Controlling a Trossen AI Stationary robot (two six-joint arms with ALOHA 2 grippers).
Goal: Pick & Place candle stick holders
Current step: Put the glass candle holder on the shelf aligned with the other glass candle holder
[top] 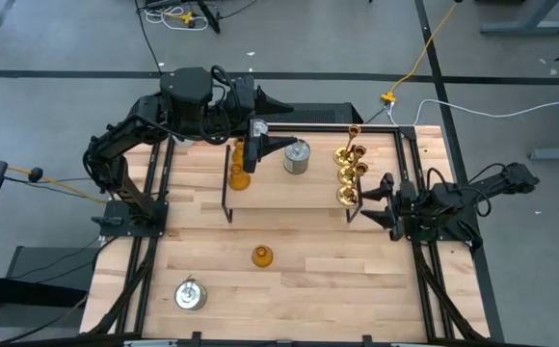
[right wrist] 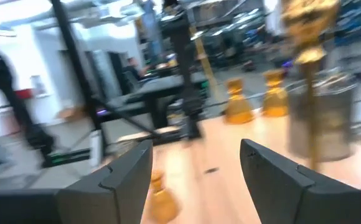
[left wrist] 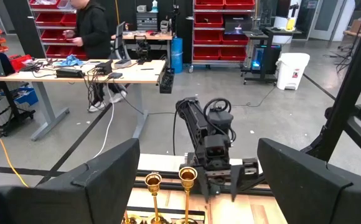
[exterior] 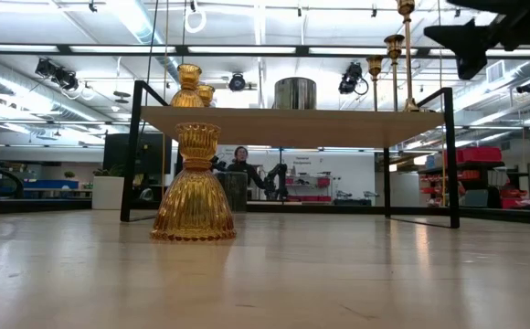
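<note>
You're most of the way there — amber, silver and brass candle stick holders (top: 350, 164) already sit on the rack (top: 289, 198), both end effectors spread and empty — one amber holder (top: 261, 255) and one silver holder (top: 190, 295) remain on the worktop (top: 337, 280).

Robotics lab or workshop. Grey concrete floor (top: 67, 39) with cables (top: 424, 58) trailing. Butcher-block table (top: 289, 289) carries two dark arms on rails. Red parts bins (left wrist: 221, 31) on shelving along wall. Desk (left wrist: 75, 68) cluttered with gear, person (left wrist: 93, 28) standing behind. White waste bin (left wrist: 290, 70). Open ceiling with ducts, track lights (exterior: 50, 68). Potted plant (exterior: 110, 187) far back.
</note>
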